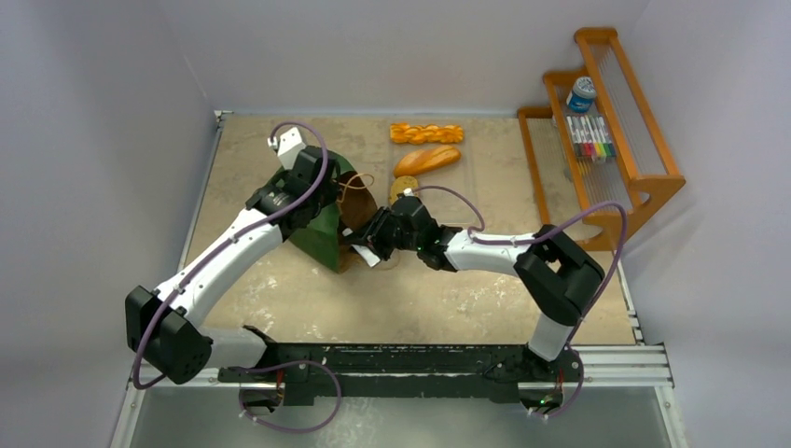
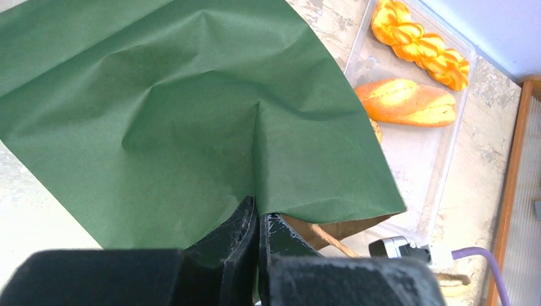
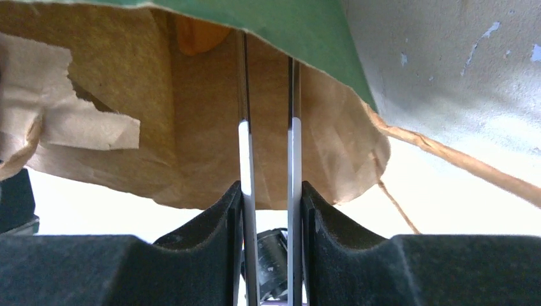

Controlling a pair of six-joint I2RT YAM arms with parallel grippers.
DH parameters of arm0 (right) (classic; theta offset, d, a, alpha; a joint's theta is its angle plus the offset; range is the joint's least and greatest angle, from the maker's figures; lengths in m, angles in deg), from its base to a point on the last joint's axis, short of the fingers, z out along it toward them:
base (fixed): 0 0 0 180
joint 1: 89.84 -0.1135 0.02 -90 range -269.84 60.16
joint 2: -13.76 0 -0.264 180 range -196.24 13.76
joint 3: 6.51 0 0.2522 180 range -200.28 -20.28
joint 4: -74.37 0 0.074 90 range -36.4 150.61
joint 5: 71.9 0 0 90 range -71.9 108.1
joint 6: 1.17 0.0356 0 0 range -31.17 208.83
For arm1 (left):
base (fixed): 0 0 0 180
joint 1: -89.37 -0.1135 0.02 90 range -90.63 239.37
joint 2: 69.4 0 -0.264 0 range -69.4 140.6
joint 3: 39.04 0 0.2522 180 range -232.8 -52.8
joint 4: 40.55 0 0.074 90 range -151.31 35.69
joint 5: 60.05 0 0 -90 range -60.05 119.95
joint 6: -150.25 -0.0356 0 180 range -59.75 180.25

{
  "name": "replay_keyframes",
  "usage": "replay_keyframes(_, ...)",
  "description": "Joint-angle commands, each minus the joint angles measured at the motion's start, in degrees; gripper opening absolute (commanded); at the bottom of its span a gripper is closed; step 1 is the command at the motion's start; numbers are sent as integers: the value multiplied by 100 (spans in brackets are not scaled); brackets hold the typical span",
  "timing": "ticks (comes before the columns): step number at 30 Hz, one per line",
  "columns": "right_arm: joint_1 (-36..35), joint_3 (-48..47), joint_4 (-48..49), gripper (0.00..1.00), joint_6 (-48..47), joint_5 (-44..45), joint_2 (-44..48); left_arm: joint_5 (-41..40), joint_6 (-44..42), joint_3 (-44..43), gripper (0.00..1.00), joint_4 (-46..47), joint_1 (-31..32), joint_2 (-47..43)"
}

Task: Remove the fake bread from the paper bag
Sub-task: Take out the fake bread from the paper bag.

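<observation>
- Across the whole top view lies a pale mottled table (image 1: 280, 289), with both arms reaching from its near edge toward the middle
- At the far right a wooden rack (image 1: 644, 177) stands on the table, holding coloured markers
- Left of centre the dark green paper bag (image 1: 322, 233) lies on its side, its brown-lined mouth facing right; a thin cord handle (image 3: 459, 159) trails out of the mouth
- On the far side, right of the bag, sits a clear tray (image 2: 421, 153)
- The left gripper (image 2: 257, 213) is clamped on the bag's upper green wall, its jaws pressed together with the paper pinched between them
- The right gripper (image 3: 268, 191) is at the bag mouth and grips a pair of metal tongs (image 3: 245, 140), one pad against each arm; the tong arms run parallel into the bag
- In the tray, the braided stick (image 1: 426, 133) lies farthest, the oblong loaf (image 1: 427, 160) just nearer, both outside the bag
- A round slice (image 1: 403, 187) shows nearer, partly hidden by the right arm
- One orange piece (image 3: 198, 35) is inside the bag, deep at its closed end, just left of the tong tips; contact cannot be told
</observation>
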Motion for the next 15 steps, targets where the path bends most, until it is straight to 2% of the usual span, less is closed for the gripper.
replay_keyframes(1,56,-308,-27,35,-799,31,482,127,-453,-554,0,-171,-191,40)
replay_keyframes(8,60,-261,-88,36,-1566,-271,589,444,-948,-647,0,-845,-582,-162)
replay_keyframes(15,56,-314,165,37,-1753,-438,462,559,-778,-603,0,-930,-581,-213)
